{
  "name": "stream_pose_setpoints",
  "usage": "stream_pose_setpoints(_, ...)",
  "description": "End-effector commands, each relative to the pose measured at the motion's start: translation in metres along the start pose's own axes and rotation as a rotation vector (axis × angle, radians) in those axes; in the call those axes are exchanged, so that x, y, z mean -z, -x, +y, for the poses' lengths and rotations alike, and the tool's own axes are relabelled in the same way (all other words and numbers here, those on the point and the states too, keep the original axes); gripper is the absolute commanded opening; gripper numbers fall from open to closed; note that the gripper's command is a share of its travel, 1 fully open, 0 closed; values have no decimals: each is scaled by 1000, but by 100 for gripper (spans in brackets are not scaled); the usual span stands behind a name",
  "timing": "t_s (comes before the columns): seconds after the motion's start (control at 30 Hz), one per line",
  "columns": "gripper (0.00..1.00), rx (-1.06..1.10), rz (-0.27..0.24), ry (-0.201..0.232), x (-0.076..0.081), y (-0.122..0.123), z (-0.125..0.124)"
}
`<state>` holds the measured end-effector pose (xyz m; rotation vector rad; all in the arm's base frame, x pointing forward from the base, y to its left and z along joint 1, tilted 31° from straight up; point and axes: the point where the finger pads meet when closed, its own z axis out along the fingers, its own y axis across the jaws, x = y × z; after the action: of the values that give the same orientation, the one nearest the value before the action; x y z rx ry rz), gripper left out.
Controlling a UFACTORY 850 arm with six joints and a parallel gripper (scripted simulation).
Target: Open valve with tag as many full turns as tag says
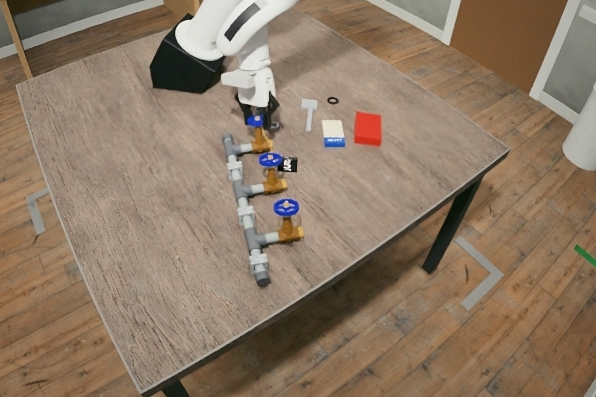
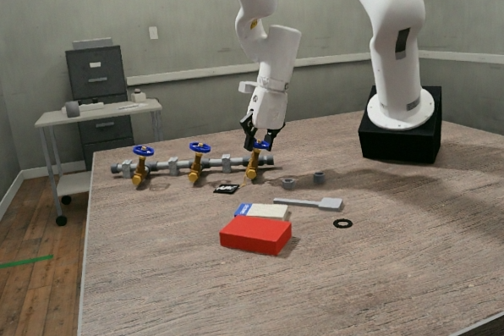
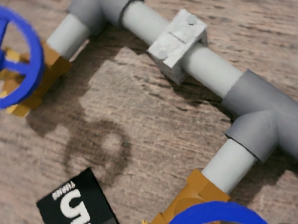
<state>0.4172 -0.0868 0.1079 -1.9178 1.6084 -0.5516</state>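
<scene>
A grey pipe (image 1: pixel 244 197) (image 2: pixel 182 164) (image 3: pixel 210 62) carries three brass valves with blue handwheels. My gripper (image 1: pixel 256 120) (image 2: pixel 261 144) comes down from above and is shut on the handwheel (image 1: pixel 255 120) (image 2: pixel 261 145) (image 3: pixel 220 216) of the valve nearest the robot base. The middle handwheel (image 1: pixel 270 159) (image 2: pixel 199 147) (image 3: pixel 15 65) and the far one (image 1: pixel 286 207) (image 2: pixel 143 151) stand free. A black tag (image 1: pixel 290 164) (image 2: pixel 225 188) (image 3: pixel 75 202) lies on the table between the gripped valve and the middle one. It reads "5" under the word TURNS. A thin chain runs from it towards the gripped valve.
A red block (image 1: pixel 368 128) (image 2: pixel 255 234), a white and blue box (image 1: pixel 333 132) (image 2: pixel 262 210), a grey T-shaped tool (image 1: pixel 309 111) (image 2: pixel 313 202), a black ring (image 1: pixel 337 101) (image 2: pixel 342 220) and two grey nuts (image 2: pixel 288 183) (image 2: pixel 319 177) lie beside the valves. The black robot base (image 1: pixel 180 66) (image 2: pixel 399 143) stands behind.
</scene>
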Motion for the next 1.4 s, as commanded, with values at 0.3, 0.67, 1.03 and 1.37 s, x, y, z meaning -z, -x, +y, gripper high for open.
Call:
stream_pose_setpoints(0.3,0,550,6,-2,0,0,0)
stream_pose_setpoints(0.67,0,1018,-5,3,0,0,0)
stream_pose_setpoints(1.03,0,1508,-27,6,0,0,0)
stream_pose_setpoints(1.37,0,1930,-41,1,0,0,0)
